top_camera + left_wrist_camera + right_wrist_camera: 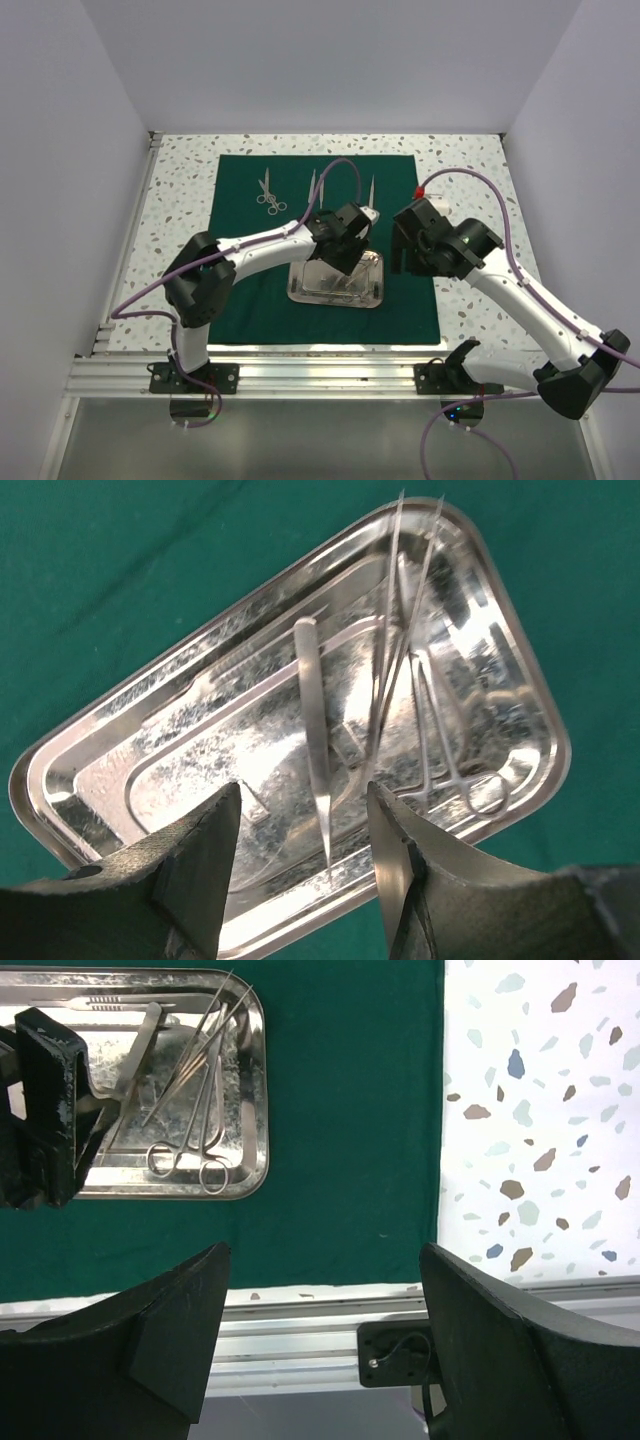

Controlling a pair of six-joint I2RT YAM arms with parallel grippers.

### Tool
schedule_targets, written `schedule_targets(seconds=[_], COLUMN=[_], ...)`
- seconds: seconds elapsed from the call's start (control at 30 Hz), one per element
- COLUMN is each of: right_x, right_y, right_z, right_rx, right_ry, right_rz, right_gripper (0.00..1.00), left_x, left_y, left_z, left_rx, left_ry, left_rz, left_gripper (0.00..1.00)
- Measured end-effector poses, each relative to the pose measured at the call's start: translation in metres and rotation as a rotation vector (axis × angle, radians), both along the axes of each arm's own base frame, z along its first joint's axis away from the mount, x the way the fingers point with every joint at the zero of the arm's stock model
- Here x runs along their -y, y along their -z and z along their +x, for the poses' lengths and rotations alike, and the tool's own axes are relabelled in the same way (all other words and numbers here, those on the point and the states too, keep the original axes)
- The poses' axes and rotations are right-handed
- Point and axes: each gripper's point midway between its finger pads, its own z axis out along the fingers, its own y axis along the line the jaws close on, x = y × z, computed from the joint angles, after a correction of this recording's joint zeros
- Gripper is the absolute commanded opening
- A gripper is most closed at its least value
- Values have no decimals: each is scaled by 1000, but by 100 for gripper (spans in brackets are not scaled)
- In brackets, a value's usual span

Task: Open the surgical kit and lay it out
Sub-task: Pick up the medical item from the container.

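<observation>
Surgical kit [250,290] lies opened on the table [180,180]: green drape [400,310] spread flat, scissors [269,196] far left, slim silver instruments [312,186] beside them. Left claw [303,798], released and empty, hovers over the steel tray [520,670] holding tweezers [315,730] and ring-handled forceps [455,760]. Right claw [325,1255], also released, hangs above the drape's right part.

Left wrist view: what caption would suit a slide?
Open left gripper above a steel tray on green cloth; a slim pointed instrument shows between its fingers, ring-handled forceps beside it.
</observation>
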Motion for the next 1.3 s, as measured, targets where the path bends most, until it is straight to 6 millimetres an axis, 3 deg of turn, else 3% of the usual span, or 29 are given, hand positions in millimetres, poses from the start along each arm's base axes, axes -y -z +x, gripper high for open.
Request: schedule_targets(seconds=[0.33, 0.53, 0.6, 0.67, 0.7, 0.73, 0.77, 1.0, 1.13, 1.2, 1.3], right_x=[4, 4, 4, 4, 4, 4, 4, 6, 9, 11, 11], right_y=[3, 4, 4, 4, 4, 4, 5, 7, 8, 7, 8], right_z=[-4, -4, -4, -5, -4, -4, -4, -2, -2, -2, -2], right_rx=[-11, -12, -13, -14, -14, -15, -18, -20, -19, -16, -15], right_ry=[1, 2, 2, 2, 2, 2, 2, 10, 16, 22, 32], right_rz=[-9, -10, -10, -11, -11, -13, -15, -40, -53, -61, -58], right_gripper=[80, 81, 81, 80, 80, 80, 80, 81, 81, 81, 81], left_x=[-7, -8, -4, -2, 0, 2, 3, 11, 5, 3, 6], left_y=[15, 48, 47, 48, 48, 48, 48, 46, 41, 33, 3], left_z=[-2, -4, 0, 2, 4, 5, 7, 7, 6, 14, 48], left_rx=[-9, -51, -38, -33, -28, -24, -20, -43, -84, -92, -66], left_ry=[-9, -13, -18, -26, -28, -31, -32, -12, -13, -25, -64], left_rz=[31, 83, 67, 60, 54, 47, 40, -2, 6, -3, -81], left_gripper=[54, 48, 44, 34, 26, 9, 0, 0, 0, 0, 0])
